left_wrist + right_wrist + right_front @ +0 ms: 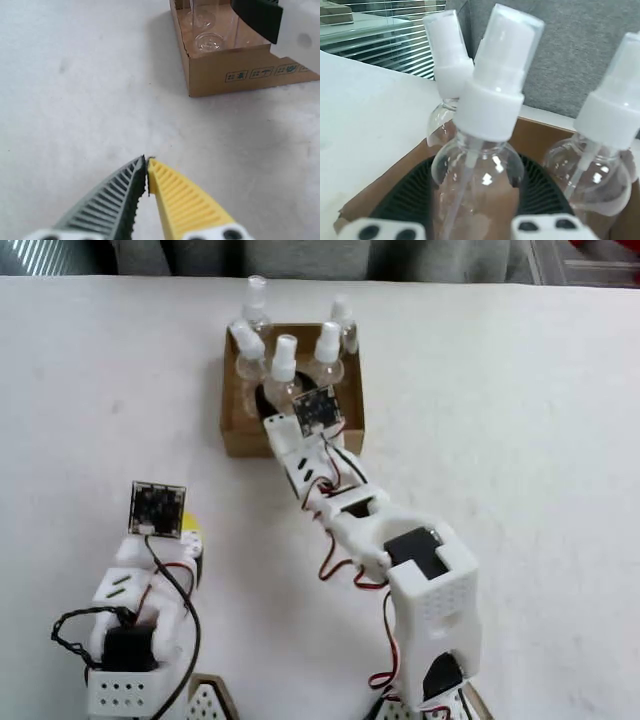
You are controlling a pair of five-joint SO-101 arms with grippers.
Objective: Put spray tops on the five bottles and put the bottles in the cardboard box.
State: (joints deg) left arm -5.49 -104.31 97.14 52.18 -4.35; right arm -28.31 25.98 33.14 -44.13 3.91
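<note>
- Nearby, the left gripper (147, 167) sits low over the table (500, 390), fingers pressed together, well apart from the cardboard box (245, 440).
- Farther, the right gripper (477, 200) clamps a spray-topped bottle (480, 165) standing inside the box.
- Other bottles (328, 345) stand just beyond.

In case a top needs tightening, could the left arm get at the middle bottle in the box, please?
Probably not: the right gripper is down in the cardboard box at that bottle, its arm crossing the near wall. The left gripper rests shut, apart from the box.
</note>
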